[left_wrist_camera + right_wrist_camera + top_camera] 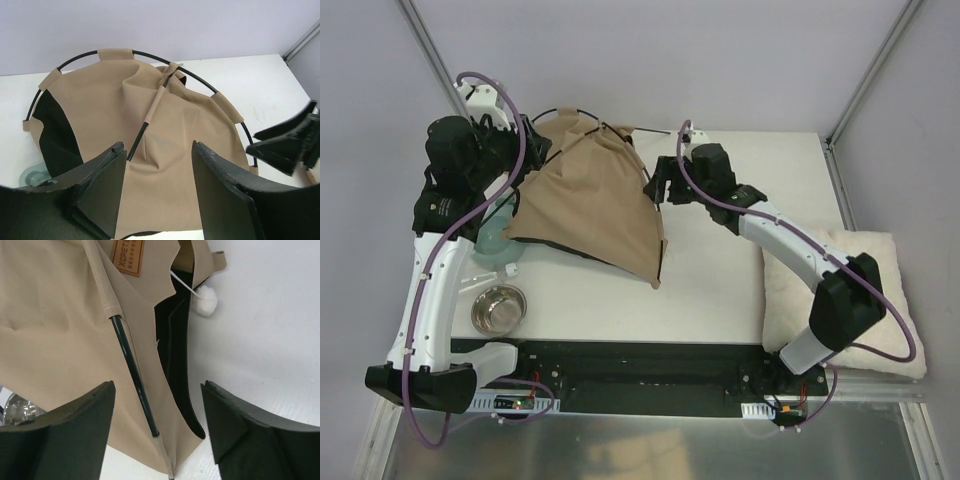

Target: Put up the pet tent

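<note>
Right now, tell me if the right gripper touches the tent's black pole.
Apart. Right wrist view: the black pole runs between the right gripper's fingers, tan fabric showing either side.

The pet tent [590, 200] before me is plain tan with black lining [175, 340], its poles [132, 380] black, its label patch [127, 256] brown, its pom-pom [205, 301] white. The worktop [740, 290] is white; the cushion [880, 270] at my right, cream.
</note>
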